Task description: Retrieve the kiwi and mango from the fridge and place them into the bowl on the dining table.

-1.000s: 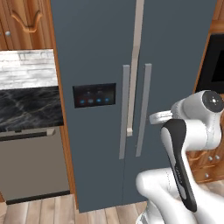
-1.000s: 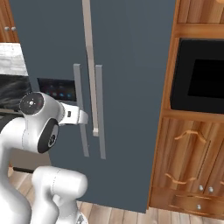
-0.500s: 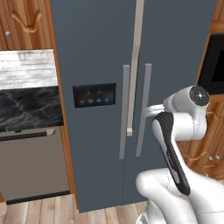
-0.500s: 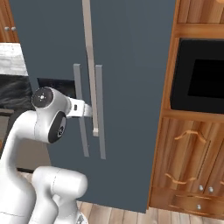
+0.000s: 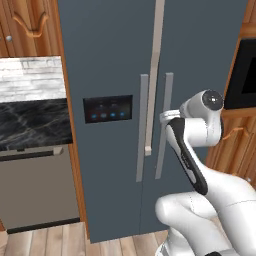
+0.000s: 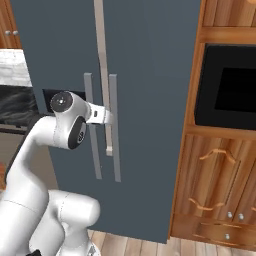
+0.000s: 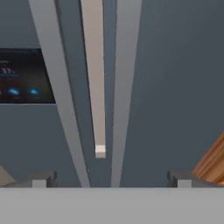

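The pincer [image 7: 109, 178] is wide open; the fridge [image 7: 175, 87] handle [image 7: 124, 87] runs vertical, straight ahead between its tips.

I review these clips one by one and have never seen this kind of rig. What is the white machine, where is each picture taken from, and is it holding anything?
The white machine is a robot arm on a driving base. Two pictures come from cameras on the base, behind the arm to its left and right; the third looks along its hand. All face the closed fridge, with its blue-lit panel and pale handle. The gripper is open and holds nothing; its fingertips frame the handle from in front. A wall oven sits in the wooden cabinets.
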You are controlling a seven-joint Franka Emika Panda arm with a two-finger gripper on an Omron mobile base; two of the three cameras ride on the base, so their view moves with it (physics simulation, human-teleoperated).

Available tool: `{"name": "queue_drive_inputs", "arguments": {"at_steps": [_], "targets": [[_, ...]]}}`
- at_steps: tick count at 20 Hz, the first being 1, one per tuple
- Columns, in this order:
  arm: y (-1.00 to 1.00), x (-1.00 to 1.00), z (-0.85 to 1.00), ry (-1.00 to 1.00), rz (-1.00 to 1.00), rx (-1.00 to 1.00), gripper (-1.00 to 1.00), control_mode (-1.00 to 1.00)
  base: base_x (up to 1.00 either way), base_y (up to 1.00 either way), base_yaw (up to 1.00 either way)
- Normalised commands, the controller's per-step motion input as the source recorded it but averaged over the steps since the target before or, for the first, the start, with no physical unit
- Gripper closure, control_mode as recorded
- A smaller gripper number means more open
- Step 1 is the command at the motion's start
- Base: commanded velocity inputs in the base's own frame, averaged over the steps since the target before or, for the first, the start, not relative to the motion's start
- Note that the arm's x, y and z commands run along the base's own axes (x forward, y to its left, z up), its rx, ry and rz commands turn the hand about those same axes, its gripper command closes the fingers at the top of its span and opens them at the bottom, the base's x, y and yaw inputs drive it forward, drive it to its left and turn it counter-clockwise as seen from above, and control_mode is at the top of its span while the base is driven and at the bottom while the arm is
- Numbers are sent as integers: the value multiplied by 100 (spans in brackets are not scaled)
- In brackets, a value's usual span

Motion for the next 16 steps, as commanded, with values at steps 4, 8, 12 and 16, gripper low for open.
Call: {"name": "queue_drive_inputs", "arguments": {"at_steps": [4, 8, 12, 16], "targets": [[-11, 22, 0, -1, -3, 0, -100, -100, 0, 0, 0], [-10, 45, 0, 0, -5, 0, -100, -100, 0, 0, 0], [-10, 49, 0, 0, -6, 0, -100, -100, 0, 0, 0], [-19, 37, 0, -5, -1, 0, -100, -100, 0, 0, 0]]}}
